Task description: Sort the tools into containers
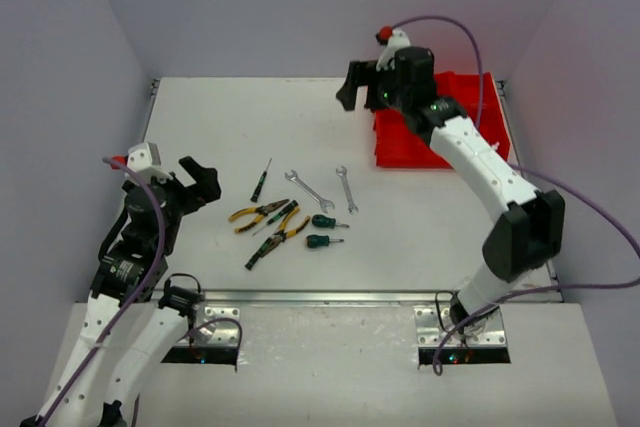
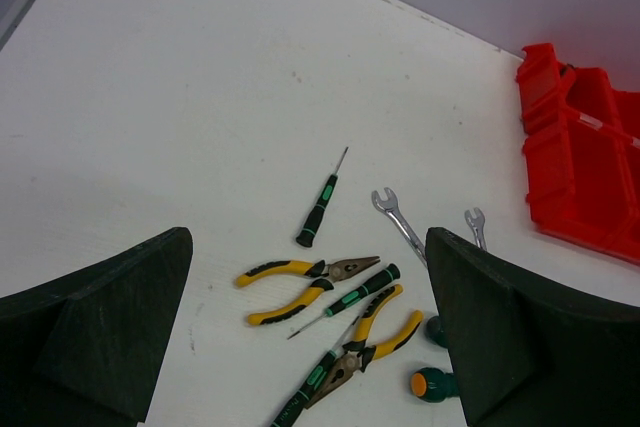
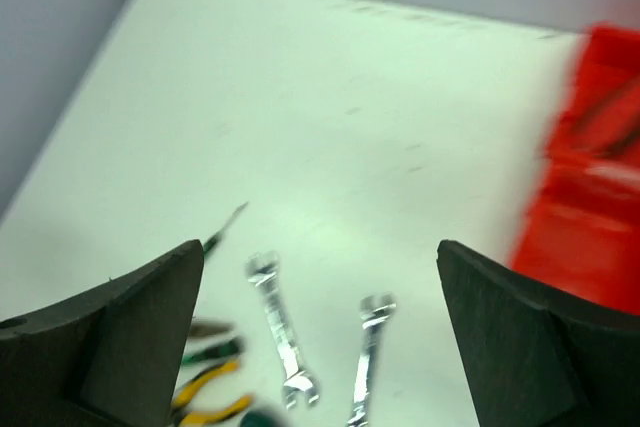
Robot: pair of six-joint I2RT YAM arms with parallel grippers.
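Waiting unsorted on the white surface (image 1: 230, 117) in front of you is a loose cluster of small hand tools. It holds a thin green-and-black screwdriver (image 1: 261, 179), two silver open-ended wrenches (image 1: 308, 190), two pairs of yellow-handled pliers (image 1: 258, 214) and two stubby green-handled screwdrivers (image 1: 322, 220). Two slim green-and-black screwdrivers lie among the pliers.

None of these touches the block of bright red plastic bins (image 1: 395, 152), which sits well apart at the far right of the surface, partly hidden by your right arm. You cannot tell what the bins hold, because the right wrist view is blurred there.

Your right gripper (image 1: 362, 85) hangs by the bins' left edge, fingers spread wide with nothing between them. Your left gripper (image 1: 200, 179) sits just left of the cluster, also spread and empty.

Judging from this, much of the sorting is left to do: every tool in view needs carrying to a compartment.
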